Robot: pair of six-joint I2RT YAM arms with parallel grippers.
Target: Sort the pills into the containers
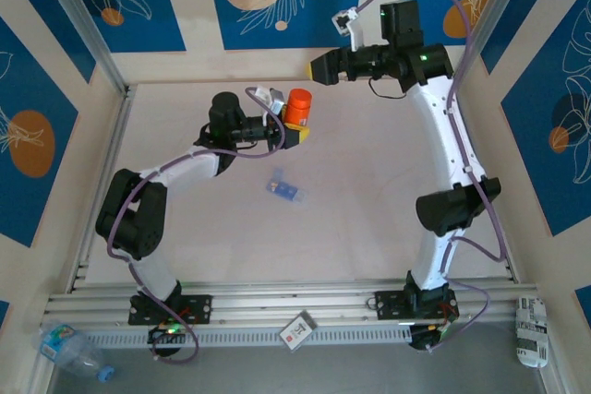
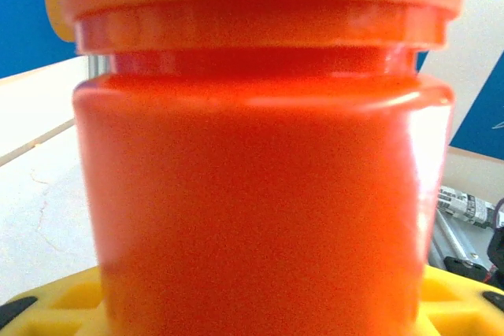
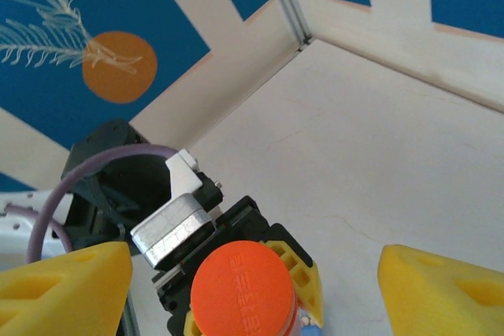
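An orange pill bottle (image 1: 297, 106) with its orange cap (image 3: 242, 289) on is held upright in the air toward the back of the table. My left gripper (image 1: 294, 128) is shut on its body, and its yellow fingers (image 2: 461, 303) show on either side of the bottle (image 2: 260, 179). My right gripper (image 1: 319, 66) hangs above the cap, open, with its yellow fingers (image 3: 441, 293) spread wide of it. The containers, a small translucent blue box (image 1: 284, 189), lie on the table near the middle, apart from both grippers. The pills are hidden.
Patterned walls and metal posts (image 1: 83, 29) close in the back and sides. On the near rail lie a plastic water bottle (image 1: 69, 350), a small card (image 1: 297, 330) and a crumpled wrapper (image 1: 531, 329). Bare tabletop (image 1: 369, 163) lies right of the blue box.
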